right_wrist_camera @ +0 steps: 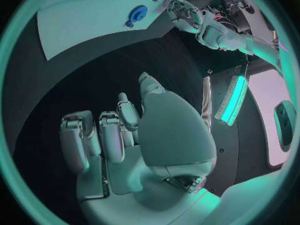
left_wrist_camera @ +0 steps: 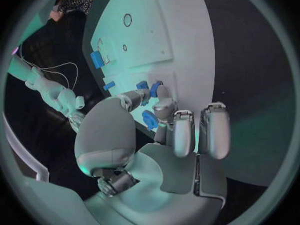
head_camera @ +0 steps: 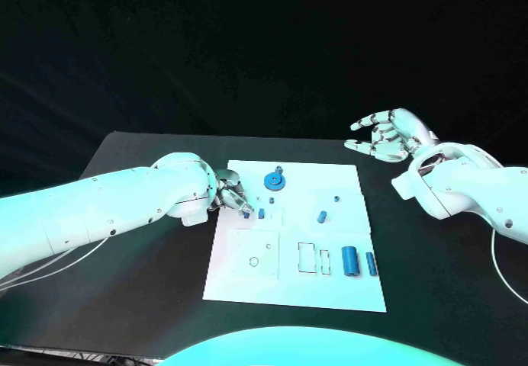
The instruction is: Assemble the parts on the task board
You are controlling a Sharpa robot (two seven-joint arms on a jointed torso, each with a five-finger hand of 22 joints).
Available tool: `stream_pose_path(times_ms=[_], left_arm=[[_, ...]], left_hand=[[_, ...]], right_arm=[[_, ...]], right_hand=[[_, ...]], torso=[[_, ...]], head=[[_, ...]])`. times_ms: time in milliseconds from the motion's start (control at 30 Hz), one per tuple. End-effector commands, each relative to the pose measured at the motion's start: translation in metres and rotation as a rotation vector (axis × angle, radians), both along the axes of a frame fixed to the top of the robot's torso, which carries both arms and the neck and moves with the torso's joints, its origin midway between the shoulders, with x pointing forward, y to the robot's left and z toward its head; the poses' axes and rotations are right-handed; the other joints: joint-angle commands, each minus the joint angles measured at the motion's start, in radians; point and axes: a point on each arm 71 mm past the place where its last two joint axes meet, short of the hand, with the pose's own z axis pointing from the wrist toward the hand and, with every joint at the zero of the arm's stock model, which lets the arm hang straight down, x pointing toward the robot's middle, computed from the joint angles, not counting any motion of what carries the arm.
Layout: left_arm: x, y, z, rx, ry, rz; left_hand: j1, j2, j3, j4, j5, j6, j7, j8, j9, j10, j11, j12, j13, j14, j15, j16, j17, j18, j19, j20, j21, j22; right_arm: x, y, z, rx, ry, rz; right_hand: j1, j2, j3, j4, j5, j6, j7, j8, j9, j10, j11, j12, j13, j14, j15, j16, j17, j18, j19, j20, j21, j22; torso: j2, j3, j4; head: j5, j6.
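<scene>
White and flat, the task board [head_camera: 295, 229] lies on the black table [head_camera: 143, 252] and serves as the landmark here. In the head view the left hand [head_camera: 229, 194] sits over the board's left edge near its far end, fingertips together above a small blue part [head_camera: 246, 214] just inside that edge. The left wrist view shows what the head view cannot: the thumb and one finger [left_wrist_camera: 164, 96] hang above small blue pieces [left_wrist_camera: 149, 86] on the board, with the other fingers [left_wrist_camera: 211, 130] held straight and clear of them.

A round blue disc with a short stub [head_camera: 274, 181] lies near the board's far edge. A thin blue pin [head_camera: 334, 201] and a short blue peg [head_camera: 321, 216] lie near the middle, both with their long axis running from the near edge to the far edge. Toward the board's near right corner a thick blue cylinder [head_camera: 350, 260] and a slimmer blue rod [head_camera: 372, 264] lie side by side, long axes the same way, beside outlined rectangular slots [head_camera: 307, 258].

The right hand [head_camera: 387, 136] hovers off the board, beyond its far right corner, fingers spread and curved, holding nothing; the right wrist view confirms an empty palm [right_wrist_camera: 156, 130] above bare table. No writing can be read on the board.
</scene>
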Motion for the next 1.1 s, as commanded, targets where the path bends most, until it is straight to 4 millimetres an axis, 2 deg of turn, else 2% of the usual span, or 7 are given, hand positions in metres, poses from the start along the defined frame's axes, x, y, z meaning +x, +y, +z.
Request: stream_pose_path(times_ms=[33,433,600,700,867,1100], left_arm=[[-0.0030,-0.0022,-0.0040,0.001,0.029,-0.020],[-0.0023,-0.0006,-0.0045,0.009,0.031,-0.019],[-0.0023,-0.0003,-0.0045,0.010,0.031,-0.020],[-0.0023,-0.0003,-0.0045,0.009,0.031,-0.020],[-0.0024,-0.0003,-0.0043,0.006,0.029,-0.018],[-0.0018,0.0001,-0.0038,0.001,0.022,-0.009]], left_hand=[[-0.010,0.004,-0.009,0.001,-0.003,0.003,0.007,-0.007,-0.001,0.006,-0.002,0.005,0.000,0.094,-0.007,0.004,0.217,-0.012,-0.001,-0.008,0.003,0.043],[-0.006,0.007,-0.017,0.003,-0.003,0.004,0.006,-0.008,0.000,0.005,-0.003,0.004,-0.001,0.093,-0.008,0.003,0.216,-0.012,0.000,-0.008,0.003,0.044],[0.019,0.018,-0.019,-0.004,0.003,0.002,0.004,-0.013,0.001,0.005,-0.005,0.004,0.000,0.094,-0.009,0.004,0.219,-0.012,0.000,-0.009,0.003,0.044],[0.039,0.025,-0.008,-0.012,0.008,-0.001,0.003,-0.017,0.002,0.005,-0.006,0.004,0.001,0.094,-0.010,0.004,0.219,-0.012,0.000,-0.010,0.003,0.045],[0.070,0.020,0.040,-0.031,0.014,-0.004,0.002,-0.023,0.005,0.003,-0.007,-0.003,-0.005,0.095,-0.011,0.006,0.223,-0.012,0.001,-0.011,0.003,0.046],[0.072,0.018,0.052,-0.033,0.015,-0.003,0.003,-0.023,0.007,0.002,-0.007,-0.006,-0.010,0.095,-0.010,0.006,0.224,-0.012,0.001,-0.011,0.003,0.046]], right_arm=[[-0.0006,0.0014,0.0003,-0.004,-0.007,0.015],[-0.0007,0.0010,0.0003,-0.004,-0.007,0.014],[-0.0006,0.0010,0.0003,-0.004,-0.007,0.014],[-0.0005,0.0012,0.0003,-0.004,-0.007,0.015],[-0.0004,0.0015,0.0003,-0.004,-0.007,0.015],[-0.0002,0.0020,0.0002,-0.004,-0.008,0.016]], right_hand=[[-0.010,0.003,0.004,0.000,0.005,0.007,-0.002,0.003,-0.001,0.004,-0.002,0.002,-0.001,0.081,-0.010,-0.002,0.166,-0.007,0.105,-0.007,0.004,0.263],[-0.010,0.003,0.004,0.000,0.005,0.007,-0.002,0.003,-0.001,0.004,-0.002,0.002,-0.001,0.081,-0.010,-0.002,0.166,-0.007,0.105,-0.007,0.004,0.263],[-0.010,0.003,0.004,0.000,0.005,0.007,-0.002,0.003,-0.001,0.004,-0.002,0.002,-0.001,0.081,-0.010,-0.002,0.166,-0.007,0.105,-0.007,0.004,0.263],[-0.010,0.003,0.004,0.000,0.005,0.007,-0.002,0.003,-0.001,0.004,-0.002,0.002,-0.001,0.081,-0.010,-0.002,0.166,-0.007,0.105,-0.007,0.004,0.263],[-0.012,0.003,0.006,0.000,0.006,0.006,-0.002,0.002,-0.002,0.004,-0.002,0.002,-0.001,0.081,-0.010,-0.002,0.165,-0.007,0.105,-0.007,0.004,0.263],[-0.012,0.003,0.006,0.000,0.006,0.006,-0.002,0.002,-0.002,0.004,-0.002,0.002,-0.001,0.081,-0.010,-0.002,0.165,-0.007,0.105,-0.007,0.004,0.263]], torso=[[0.000,0.0001,-0.0002],[0.000,0.0000,0.0001],[0.000,-0.0003,0.0003],[0.000,-0.0003,0.0002],[0.000,-0.0003,0.0007],[0.000,0.0000,0.0006]], head=[[0.000,0.000],[-0.001,-0.001],[-0.001,-0.002],[0.000,-0.003],[0.000,-0.004],[0.000,-0.002]])
